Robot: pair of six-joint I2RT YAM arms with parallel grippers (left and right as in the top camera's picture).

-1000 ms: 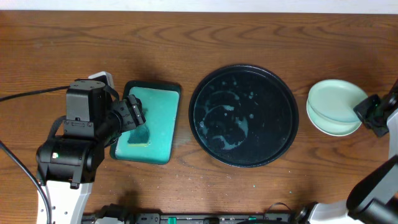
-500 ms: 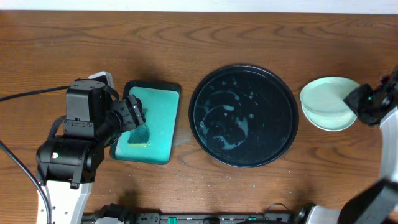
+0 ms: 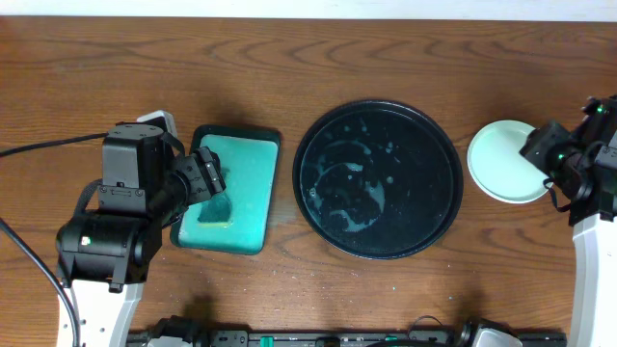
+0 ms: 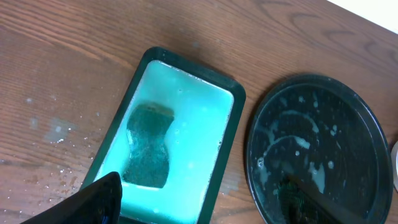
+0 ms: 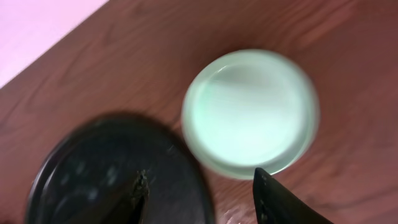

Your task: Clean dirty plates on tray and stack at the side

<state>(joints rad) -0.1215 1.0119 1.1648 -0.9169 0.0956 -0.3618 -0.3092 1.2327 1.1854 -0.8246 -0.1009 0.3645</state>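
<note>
Since plates (image 3: 499,162) sit stacked beside tray (image 3: 424,202), lift right pincer (image 5: 200,175) (part open, empty) straight up w/o nudging them; left pincer (image 3: 206,181) state unclear.

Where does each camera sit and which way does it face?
Overhead: fixed above the wooden table, facing down; left arm and right arm show.
Left wrist: above the rectangular teal-green tray, angled down; two fingertips show.
Right wrist: above the pale mint round plates, facing down; two fingertips show.
All share the large round glossy black tray.
</note>
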